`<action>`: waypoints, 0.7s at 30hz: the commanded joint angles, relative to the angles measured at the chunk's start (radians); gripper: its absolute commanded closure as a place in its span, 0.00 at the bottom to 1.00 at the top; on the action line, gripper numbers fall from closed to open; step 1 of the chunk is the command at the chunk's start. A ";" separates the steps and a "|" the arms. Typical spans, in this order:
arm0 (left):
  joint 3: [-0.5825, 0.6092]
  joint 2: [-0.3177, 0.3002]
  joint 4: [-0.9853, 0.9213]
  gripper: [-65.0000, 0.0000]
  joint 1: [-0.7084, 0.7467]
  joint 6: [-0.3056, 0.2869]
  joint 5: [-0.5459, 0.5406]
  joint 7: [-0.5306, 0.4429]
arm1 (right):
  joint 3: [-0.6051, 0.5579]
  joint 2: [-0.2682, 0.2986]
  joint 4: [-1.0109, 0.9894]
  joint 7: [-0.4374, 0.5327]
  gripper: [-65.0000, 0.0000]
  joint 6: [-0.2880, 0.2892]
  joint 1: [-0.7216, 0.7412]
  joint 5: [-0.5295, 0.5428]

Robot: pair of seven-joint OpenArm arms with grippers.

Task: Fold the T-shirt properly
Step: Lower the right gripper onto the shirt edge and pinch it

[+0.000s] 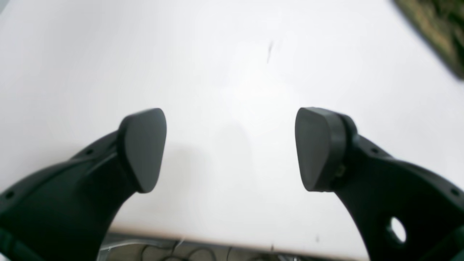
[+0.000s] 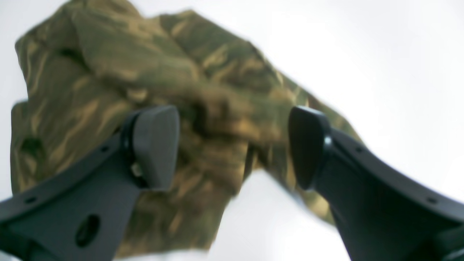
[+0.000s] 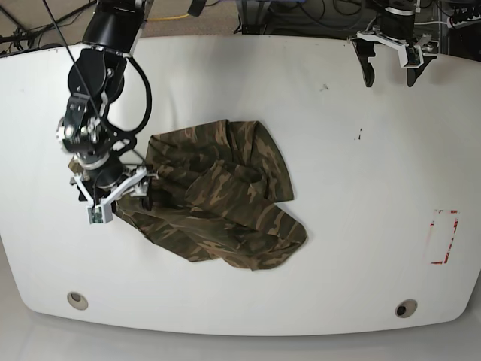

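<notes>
Right gripper point(image 3: 113, 197) hanging wide-jawed over the near-left edge of the T-shirt point(image 3: 218, 195), gripping nothing, both dark pads point(image 2: 156, 145) spread apart above blurred camouflage cloth in the right wrist view. Lying crumpled and unfolded on the white table point(image 3: 353, 188), left of centre in the base view, in a loose heap of olive, brown and tan patches, with one lobe trailing toward the table's near edge. Spilling across most of the right wrist view point(image 2: 108, 90) too, rumpled into thick folds, bare tabletop showing between the fingers low in that picture.

Left gripper point(image 3: 389, 54) hovering at the far side of the table, on the base view's right, well apart from the garment, jaws likewise parted and holding nothing. Showing, in the left wrist view, two black fingertips point(image 1: 143, 148) splayed over plain white surface, a sliver of the camouflage fabric point(image 1: 440, 27) blurring into the upper right corner. Sitting near the table's right edge, a red rectangular marking point(image 3: 443, 237); sitting along the near edge, two round holes point(image 3: 75, 300), one toward each corner. Trailing behind the table at the top of the base view, a tangle of cables point(image 3: 316, 11).
</notes>
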 commanded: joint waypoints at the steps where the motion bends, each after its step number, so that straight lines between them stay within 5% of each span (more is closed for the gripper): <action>1: -0.007 -0.004 0.014 0.20 0.000 0.003 0.000 0.010 | 0.003 0.019 -0.118 0.019 0.30 -0.005 0.113 -0.001; 4: -0.007 -0.004 0.014 0.20 -0.008 0.003 0.000 0.025 | 0.003 0.045 -0.319 0.025 0.30 -0.002 0.244 -0.001; 9: -0.005 -0.004 0.014 0.20 -0.010 0.003 0.000 0.025 | -0.005 0.075 -0.630 0.106 0.30 0.081 0.426 -0.008; 14: -0.004 -0.004 0.011 0.20 -0.011 0.003 0.000 0.025 | -0.171 0.085 -0.881 0.269 0.30 0.125 0.572 -0.088; 21: -0.001 -0.004 0.011 0.20 -0.011 0.003 0.000 0.027 | -0.258 0.085 -1.167 0.433 0.30 0.139 0.695 -0.107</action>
